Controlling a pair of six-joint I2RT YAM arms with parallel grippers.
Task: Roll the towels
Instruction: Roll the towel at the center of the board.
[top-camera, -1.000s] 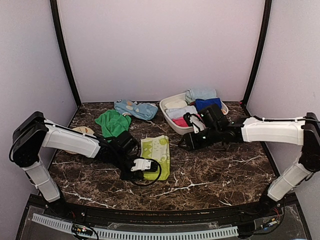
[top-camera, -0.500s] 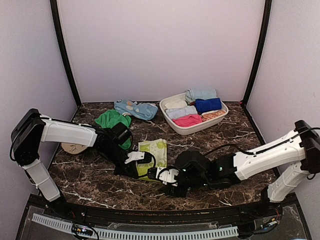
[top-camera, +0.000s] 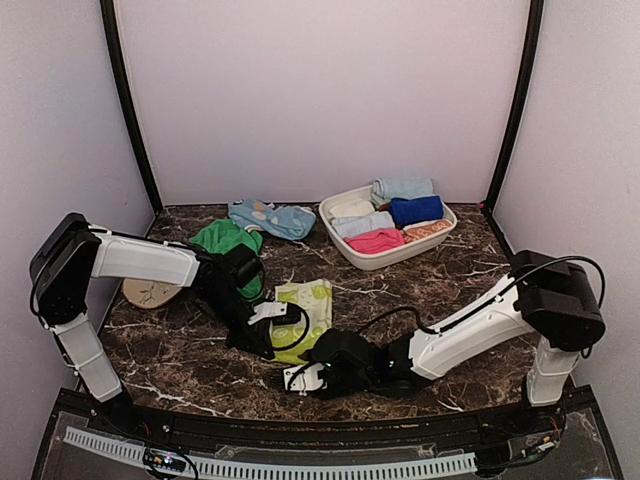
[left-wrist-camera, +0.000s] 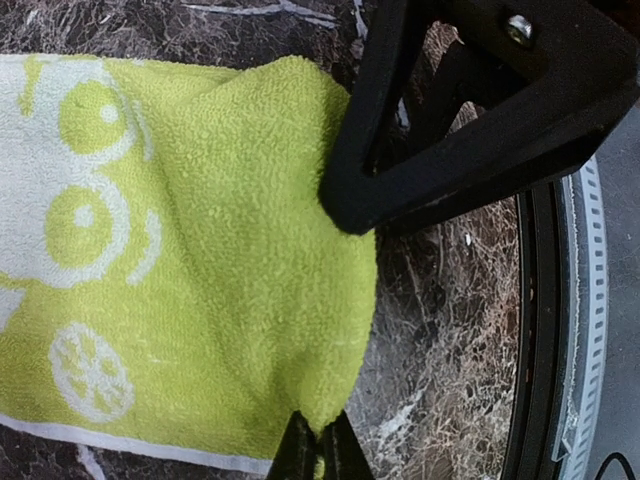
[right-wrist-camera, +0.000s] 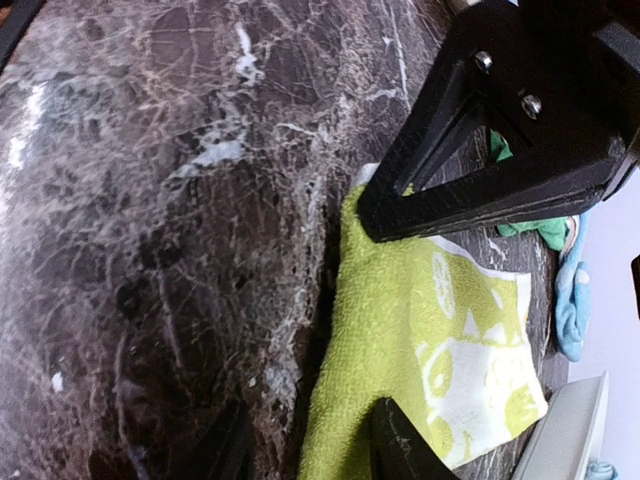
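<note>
Seemingly starting the roll: left tool (left-wrist-camera: 320, 452) pinches the near edge of the lime towel (left-wrist-camera: 200, 250), on the bench (top-camera: 450, 270) before the tub (top-camera: 368, 259); right tool (right-wrist-camera: 310, 450), spread beside, should grip that edge

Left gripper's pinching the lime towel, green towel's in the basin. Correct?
No. The green towel lies on the table, left of the basin, not in it; top view shows it. The left gripper does pinch the lime towel.
</note>
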